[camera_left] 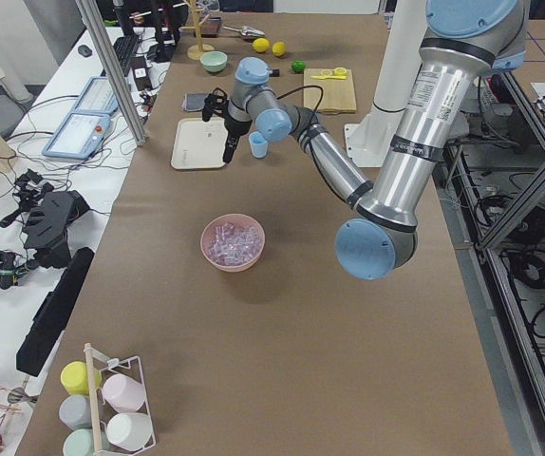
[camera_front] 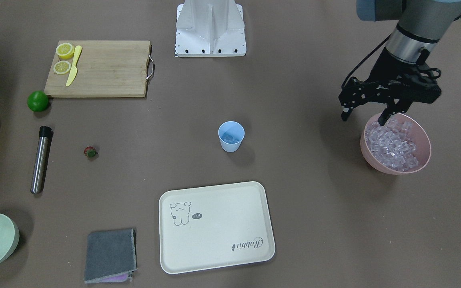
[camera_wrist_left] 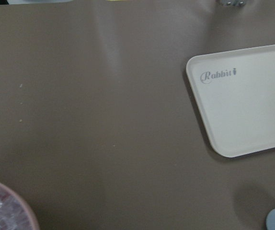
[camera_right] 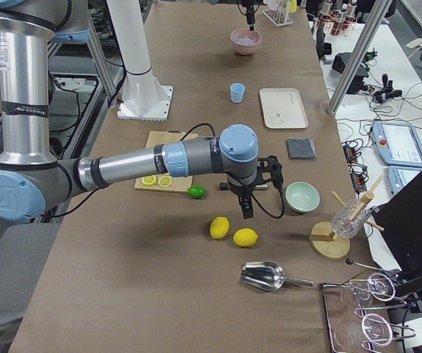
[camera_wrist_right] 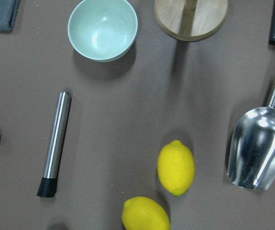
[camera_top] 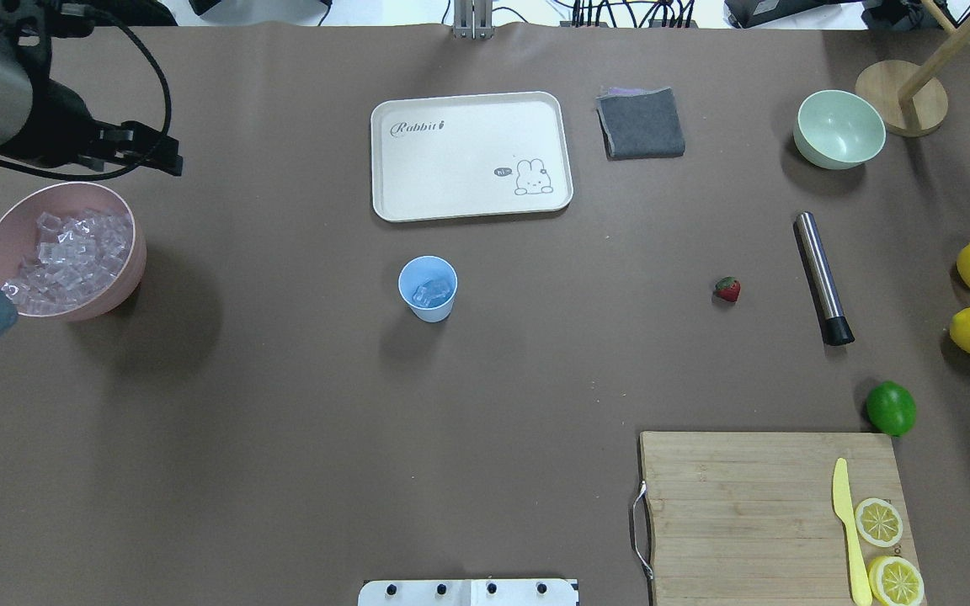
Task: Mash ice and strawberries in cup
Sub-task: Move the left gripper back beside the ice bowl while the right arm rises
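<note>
muddler (camera_front: pixel 40 160) brushed metal | board (camera_front: pixel 102 68) wood | cup (camera_front: pixel 231 136) smooth plastic

The only readable lettering is on the cream tray (camera_top: pixel 451 181): the word "Rabbit" (camera_top: pixel 418 128) in grey script near one corner, also clear in the left wrist view and upside down in the front-facing view. A small dark speech bubble (camera_top: pixel 501 172) beside the tray's rabbit drawing (camera_top: pixel 533 178) seems to read "hi". Nothing else bears legible text.

Opposed overhead and front views, end-on side views, cup (camera_front: pixel 230 147) common to all; wrist views seemingly downward.
</note>
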Action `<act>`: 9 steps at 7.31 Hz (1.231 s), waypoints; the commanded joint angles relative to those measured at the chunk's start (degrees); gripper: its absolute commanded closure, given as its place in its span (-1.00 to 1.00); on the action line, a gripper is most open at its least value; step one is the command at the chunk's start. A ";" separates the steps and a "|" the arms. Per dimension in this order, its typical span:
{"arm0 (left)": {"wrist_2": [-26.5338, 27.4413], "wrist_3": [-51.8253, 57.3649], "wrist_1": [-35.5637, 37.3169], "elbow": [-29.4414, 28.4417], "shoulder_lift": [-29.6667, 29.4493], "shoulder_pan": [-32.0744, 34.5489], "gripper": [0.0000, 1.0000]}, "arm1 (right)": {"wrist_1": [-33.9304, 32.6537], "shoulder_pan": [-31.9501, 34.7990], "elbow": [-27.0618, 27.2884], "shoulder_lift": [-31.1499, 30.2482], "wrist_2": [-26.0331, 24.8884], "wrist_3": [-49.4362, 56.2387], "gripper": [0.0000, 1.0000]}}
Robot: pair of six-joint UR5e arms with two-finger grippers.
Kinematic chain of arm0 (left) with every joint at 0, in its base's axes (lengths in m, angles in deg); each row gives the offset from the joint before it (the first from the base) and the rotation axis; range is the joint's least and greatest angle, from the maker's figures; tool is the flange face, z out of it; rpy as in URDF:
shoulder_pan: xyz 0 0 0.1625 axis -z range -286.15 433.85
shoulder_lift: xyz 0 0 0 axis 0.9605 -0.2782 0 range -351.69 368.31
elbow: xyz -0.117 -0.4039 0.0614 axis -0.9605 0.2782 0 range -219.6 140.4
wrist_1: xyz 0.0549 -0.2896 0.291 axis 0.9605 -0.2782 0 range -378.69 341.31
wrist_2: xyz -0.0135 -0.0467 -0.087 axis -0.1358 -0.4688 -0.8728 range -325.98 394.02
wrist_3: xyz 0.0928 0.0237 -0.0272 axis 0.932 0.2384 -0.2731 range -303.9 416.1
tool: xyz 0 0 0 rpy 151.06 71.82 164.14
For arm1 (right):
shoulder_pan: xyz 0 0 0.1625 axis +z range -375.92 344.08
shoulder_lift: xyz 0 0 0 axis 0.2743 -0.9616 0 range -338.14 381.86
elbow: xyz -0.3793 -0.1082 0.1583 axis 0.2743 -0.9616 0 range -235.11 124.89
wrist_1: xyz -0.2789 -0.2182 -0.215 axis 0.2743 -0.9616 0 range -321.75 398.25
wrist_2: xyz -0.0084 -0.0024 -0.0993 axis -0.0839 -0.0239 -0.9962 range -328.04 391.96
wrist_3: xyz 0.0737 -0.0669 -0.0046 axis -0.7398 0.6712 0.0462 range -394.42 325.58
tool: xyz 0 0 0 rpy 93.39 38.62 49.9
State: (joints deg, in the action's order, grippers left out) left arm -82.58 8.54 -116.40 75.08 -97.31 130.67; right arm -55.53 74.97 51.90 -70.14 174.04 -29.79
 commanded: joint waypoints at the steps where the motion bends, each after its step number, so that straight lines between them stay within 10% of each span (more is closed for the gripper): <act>1: -0.47 2.03 -0.29 0.01 4.09 1.53 -0.94 | 0.35 -6.83 -0.13 6.02 0.22 -3.37 -1.00; 4: -0.56 1.94 -0.29 -0.08 4.80 1.88 -0.94 | 0.79 -18.96 -1.80 13.86 -4.79 -13.39 -1.00; 9: -1.61 1.94 -0.29 0.45 5.24 1.97 -0.94 | 21.96 -32.06 -8.13 14.14 -13.65 -35.02 -1.00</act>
State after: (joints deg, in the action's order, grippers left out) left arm -84.16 10.48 -116.68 75.42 -92.38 132.64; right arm -36.64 47.22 44.18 -56.03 163.62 -59.82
